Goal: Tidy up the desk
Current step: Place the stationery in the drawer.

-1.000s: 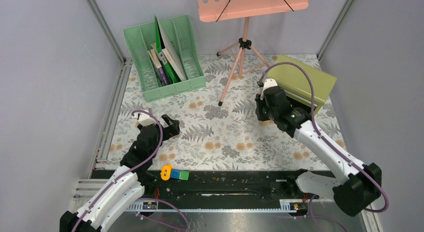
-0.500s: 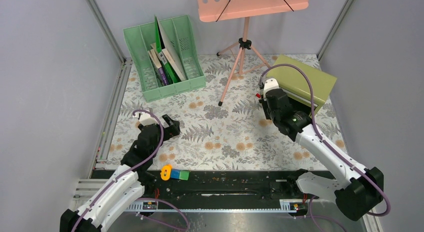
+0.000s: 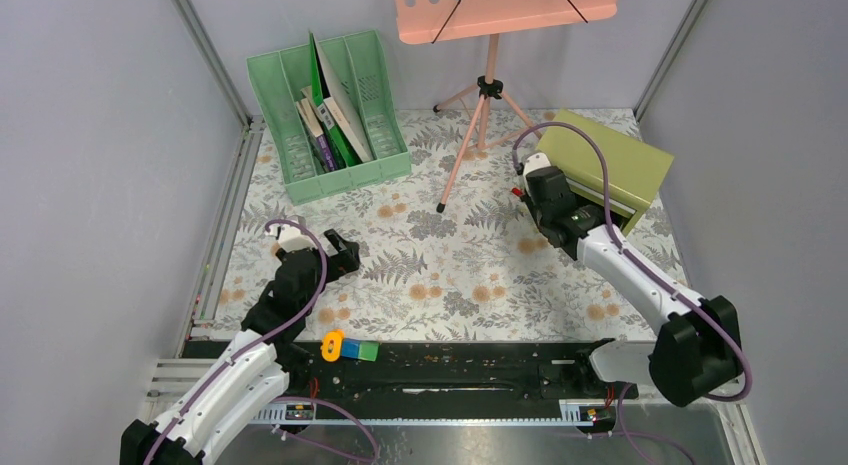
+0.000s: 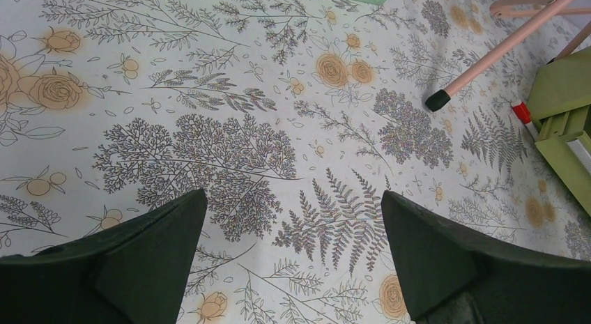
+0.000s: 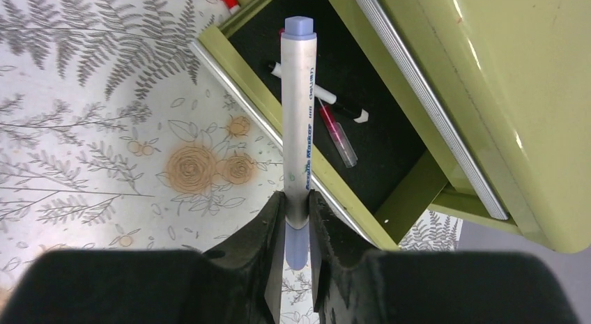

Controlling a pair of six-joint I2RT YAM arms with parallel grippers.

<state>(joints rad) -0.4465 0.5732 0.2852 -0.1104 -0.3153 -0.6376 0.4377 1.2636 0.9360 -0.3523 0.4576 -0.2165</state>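
Observation:
The desk (image 3: pixel 450 255) is a flat top under a pale cloth printed with ferns and orange flowers. My right gripper (image 5: pixel 297 205) is shut on a white marker with lilac caps (image 5: pixel 300 108), held over the open drawer (image 5: pixel 362 122) of the olive-green drawer box (image 3: pixel 610 165). A black-and-white pen (image 5: pixel 327 97) and a pink pen (image 5: pixel 338 136) lie in the drawer. In the top view the right gripper (image 3: pixel 528 193) is at the box's left front. My left gripper (image 4: pixel 293 219) is open and empty over the cloth (image 4: pixel 279 129), at the desk's left in the top view (image 3: pixel 340 255).
A green slotted file rack (image 3: pixel 330 115) with books stands at the back left. A pink music stand (image 3: pixel 480 85) on a tripod stands at the back middle. A red-capped pen (image 4: pixel 519 111) lies by the box. A yellow ring and blue-green block (image 3: pixel 345 347) sit on the front rail.
My right gripper has moved back and right with the marker, from over the cloth to the front of the drawer box. The left arm has not moved.

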